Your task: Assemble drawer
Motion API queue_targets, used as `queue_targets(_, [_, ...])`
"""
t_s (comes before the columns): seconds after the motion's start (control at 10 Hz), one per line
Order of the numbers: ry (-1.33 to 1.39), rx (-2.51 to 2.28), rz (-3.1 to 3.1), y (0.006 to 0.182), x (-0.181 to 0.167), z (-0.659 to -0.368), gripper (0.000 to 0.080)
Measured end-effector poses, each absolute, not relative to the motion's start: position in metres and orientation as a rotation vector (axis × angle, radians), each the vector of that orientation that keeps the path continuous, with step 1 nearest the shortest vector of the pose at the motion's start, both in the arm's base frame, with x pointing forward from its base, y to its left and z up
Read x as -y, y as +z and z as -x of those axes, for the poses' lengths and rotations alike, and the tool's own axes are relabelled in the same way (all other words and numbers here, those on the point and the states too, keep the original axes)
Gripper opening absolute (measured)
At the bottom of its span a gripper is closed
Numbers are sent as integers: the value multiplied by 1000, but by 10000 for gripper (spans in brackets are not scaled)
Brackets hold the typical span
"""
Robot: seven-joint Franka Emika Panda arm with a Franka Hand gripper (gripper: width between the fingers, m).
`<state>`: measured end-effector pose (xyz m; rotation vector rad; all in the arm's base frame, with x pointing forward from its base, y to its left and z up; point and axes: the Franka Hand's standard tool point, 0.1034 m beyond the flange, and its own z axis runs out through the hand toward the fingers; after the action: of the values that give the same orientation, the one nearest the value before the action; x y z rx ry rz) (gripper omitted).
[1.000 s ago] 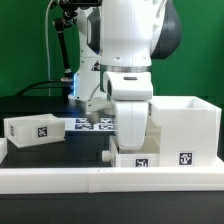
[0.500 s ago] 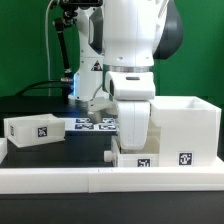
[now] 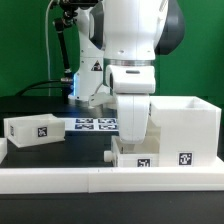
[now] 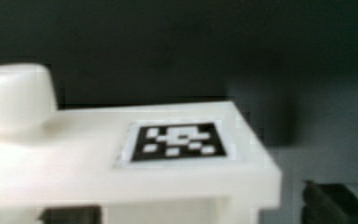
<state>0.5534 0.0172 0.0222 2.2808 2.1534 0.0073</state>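
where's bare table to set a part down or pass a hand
The widest bare patch of table lies between the lone tray on the exterior view's left and the tray under the arm, with the marker board behind and the border rail in front. The exterior view's right is crowded: arm, that tray and the casing stand close together.

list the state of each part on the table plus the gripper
large hollow white plastic casing: upright at the exterior view's right, opening facing up
loose small white plastic tray: lying alone at the exterior view's left, tag facing the camera
second small white plastic tray: close beside the casing, under the gripper
gripper: low over the second tray; it is partly open; whether it is still moving cannot be told
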Motion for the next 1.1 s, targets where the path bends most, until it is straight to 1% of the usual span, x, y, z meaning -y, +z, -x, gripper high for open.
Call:
queue_targets(0.1, [3,-2152,-2281,28,-16,-556,624])
queue_targets(0.2, [1,-2149,-2280,37,-15,-558,642])
queue_targets(0.4, [2,-2133,-2283,54,-7,-566,649])
queue_targets(0.6, [-6,-2182,-2235,65,8,-581,649])
queue_targets(0.7, [-19,-2204,-2220,67,24,-592,649])
queue_targets(0.8, [-17,-2188,-2235,64,35,-602,649])
queue_targets(0.9, [-8,-2171,-2246,58,37,-608,649])
queue_targets(1.1, [-9,-2181,-2241,57,41,-606,649])
